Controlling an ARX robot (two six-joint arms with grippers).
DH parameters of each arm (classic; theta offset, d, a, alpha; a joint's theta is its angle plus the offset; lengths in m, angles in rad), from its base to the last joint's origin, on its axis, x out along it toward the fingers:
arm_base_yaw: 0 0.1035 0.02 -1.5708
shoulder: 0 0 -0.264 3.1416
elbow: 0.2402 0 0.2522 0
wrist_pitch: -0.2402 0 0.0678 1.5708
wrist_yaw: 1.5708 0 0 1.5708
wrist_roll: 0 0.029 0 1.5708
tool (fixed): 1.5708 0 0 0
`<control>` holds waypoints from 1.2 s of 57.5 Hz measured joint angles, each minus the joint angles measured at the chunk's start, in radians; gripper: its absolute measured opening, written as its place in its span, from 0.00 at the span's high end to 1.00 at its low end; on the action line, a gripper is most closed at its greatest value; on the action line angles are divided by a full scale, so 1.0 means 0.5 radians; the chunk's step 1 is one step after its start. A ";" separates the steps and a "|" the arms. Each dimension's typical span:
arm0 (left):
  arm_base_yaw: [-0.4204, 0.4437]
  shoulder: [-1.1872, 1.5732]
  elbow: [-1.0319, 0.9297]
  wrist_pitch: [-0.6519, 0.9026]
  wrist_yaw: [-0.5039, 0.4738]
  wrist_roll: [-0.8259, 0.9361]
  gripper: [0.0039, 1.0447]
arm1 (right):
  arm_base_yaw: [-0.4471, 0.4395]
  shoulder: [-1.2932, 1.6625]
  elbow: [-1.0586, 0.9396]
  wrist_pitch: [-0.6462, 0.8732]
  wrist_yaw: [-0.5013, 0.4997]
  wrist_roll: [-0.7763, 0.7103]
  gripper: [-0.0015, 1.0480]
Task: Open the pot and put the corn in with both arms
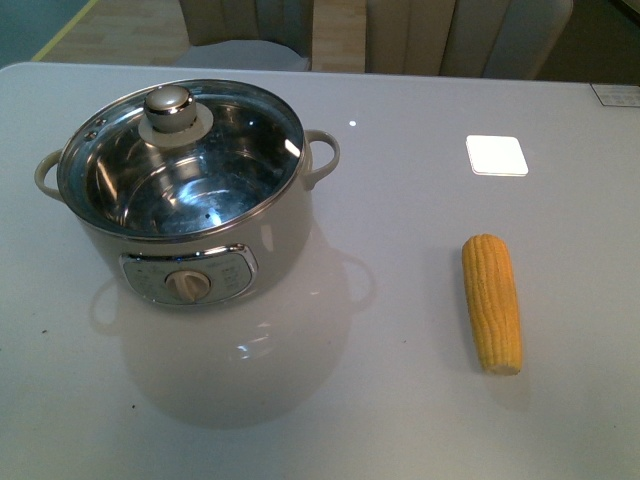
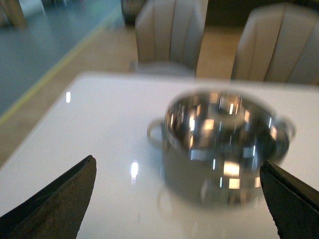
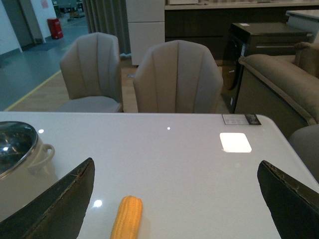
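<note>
Pot (image 1: 200, 215) sits on desk (image 1: 420, 430) toward left edge, glass lid (image 1: 215, 170) on, knob (image 1: 170, 108) on top. Corn (image 1: 492, 303) lies flat toward right edge, well apart from pot, long axis running roughly from near edge to far edge. Left gripper (image 2: 177, 160): jaws apart, empty, facing pot; view blurred. Right gripper (image 3: 175, 161): jaws apart, empty, corn just ahead, offset toward pot side. Judgement: left arm nearer lid, right arm nearer corn. Bare desk around both; chairs (image 3: 177, 74) beyond far edge.
</note>
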 joint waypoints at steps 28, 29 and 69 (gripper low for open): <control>-0.047 2.028 0.717 1.410 0.190 0.250 0.06 | 0.000 0.000 0.000 0.000 0.002 0.000 0.08; -0.050 2.059 0.733 1.424 0.191 0.252 0.06 | 0.000 0.000 0.000 0.000 0.002 0.000 0.08; -0.258 3.166 1.432 1.682 0.260 0.000 0.06 | 0.000 0.000 0.000 0.000 0.002 0.000 0.08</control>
